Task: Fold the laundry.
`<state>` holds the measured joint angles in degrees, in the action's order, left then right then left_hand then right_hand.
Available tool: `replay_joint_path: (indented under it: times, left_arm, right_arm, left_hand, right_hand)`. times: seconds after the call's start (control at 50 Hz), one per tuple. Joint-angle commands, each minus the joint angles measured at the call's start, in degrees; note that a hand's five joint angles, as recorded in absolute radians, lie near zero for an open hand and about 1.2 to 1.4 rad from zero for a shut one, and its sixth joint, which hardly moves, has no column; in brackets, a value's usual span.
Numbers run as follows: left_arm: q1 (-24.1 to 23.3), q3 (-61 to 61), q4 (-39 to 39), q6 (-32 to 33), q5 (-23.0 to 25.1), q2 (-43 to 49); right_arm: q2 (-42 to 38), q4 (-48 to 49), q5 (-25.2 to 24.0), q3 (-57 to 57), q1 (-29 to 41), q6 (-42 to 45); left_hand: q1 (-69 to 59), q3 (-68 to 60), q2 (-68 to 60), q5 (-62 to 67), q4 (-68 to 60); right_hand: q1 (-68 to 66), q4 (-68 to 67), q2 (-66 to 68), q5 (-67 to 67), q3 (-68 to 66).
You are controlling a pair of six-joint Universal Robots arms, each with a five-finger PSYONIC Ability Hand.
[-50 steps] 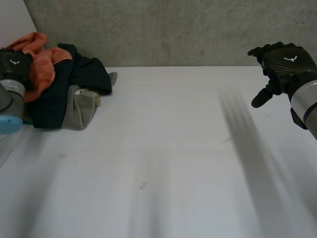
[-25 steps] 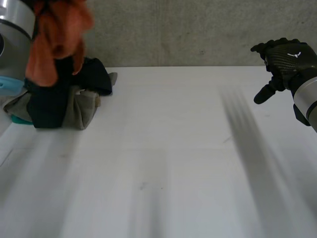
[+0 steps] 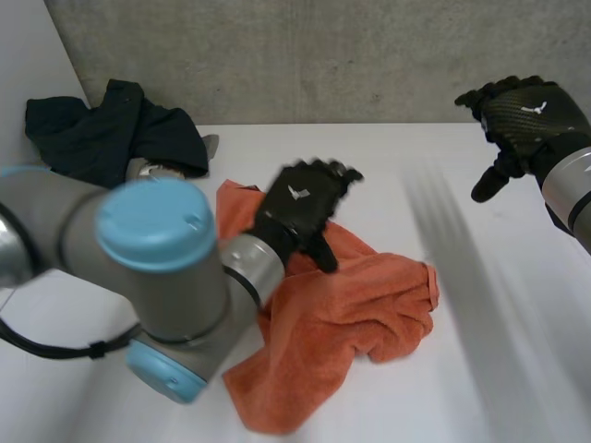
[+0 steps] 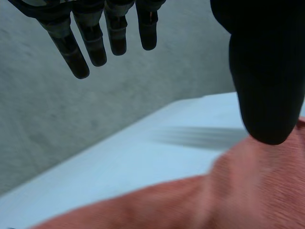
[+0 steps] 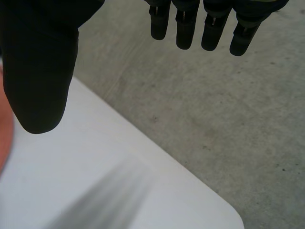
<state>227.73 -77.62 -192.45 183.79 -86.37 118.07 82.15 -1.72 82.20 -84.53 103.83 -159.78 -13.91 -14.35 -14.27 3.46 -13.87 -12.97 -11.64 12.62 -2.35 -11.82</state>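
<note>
Towel point(image 3: 342, 314), orange, is lying rumpled on the middle of the white table point(image 3: 369, 157). It is not lying flat enough to give a clean long axis. One corner is pointing toward the far-left pile, a rounded bunch is bulging toward the robot's right, and a loose flap is trailing toward the near edge. Its cloth is looking thick and nubby, like terry, with soft folds across it. No label or writing is showing on it.

Left hand point(image 3: 300, 210) is hovering over the towel's far part, fingers straight and spread from the thumb, holding nothing. In the left wrist view the fingers point(image 4: 88, 45) are hanging clear above the towel point(image 4: 228, 200). The grey left arm point(image 3: 157, 268), with its light-blue cap, is covering the towel's left side.

Right hand point(image 3: 522, 115) is hanging raised at the table's far right, well apart from the towel. In its wrist view the hand point(image 5: 38, 62) is showing loosely opened fingers with nothing between them. A small white mark is sitting on the back of each hand, too small to read.

At the far-left corner a dark garment point(image 3: 120, 138) is lying heaped over a grey cloth point(image 3: 157, 171), with the concrete floor showing beyond the table edge.
</note>
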Motion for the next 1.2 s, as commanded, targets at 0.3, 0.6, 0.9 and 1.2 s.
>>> replay_joint_path:
  times: [0.3, 0.6, 0.9, 1.2]
  left_arm:
    - [16.42, -13.17, 0.41, 17.82, 5.15, -4.0]
    - [17.39, -16.16, 0.41, 21.26, 6.65, -1.43]
    - [18.1, -15.81, 0.32, 5.27, 6.65, -10.04]
    - [27.41, -19.85, -5.04, -0.8, -4.08, -33.86]
  right_arm:
    - [-4.45, -11.04, -0.47, -7.31, 10.77, 11.07]
    - [-17.63, 15.6, 0.06, -11.99, 16.76, 11.77]
    - [4.34, 14.55, -2.83, -2.67, 22.38, 8.7]
    - [-17.01, 13.67, -14.62, -2.23, 39.08, 10.98]
  left_hand:
    - [-1.02, -0.57, -0.66, 1.47, -1.05]
    - [-6.57, -6.12, -6.21, 7.02, -6.6]
    - [0.83, 1.28, 1.2, -0.38, 0.8]
    - [1.0, 1.45, 1.36, -0.55, 0.96]
  right_hand:
    - [2.97, 1.64, -2.62, 2.35, 1.82]
    - [-62.54, -63.87, 62.89, -63.16, -63.69]
    - [-67.03, -68.36, 67.38, -67.65, -68.18]
    - [-6.88, -8.2, 7.22, -7.5, -8.02]
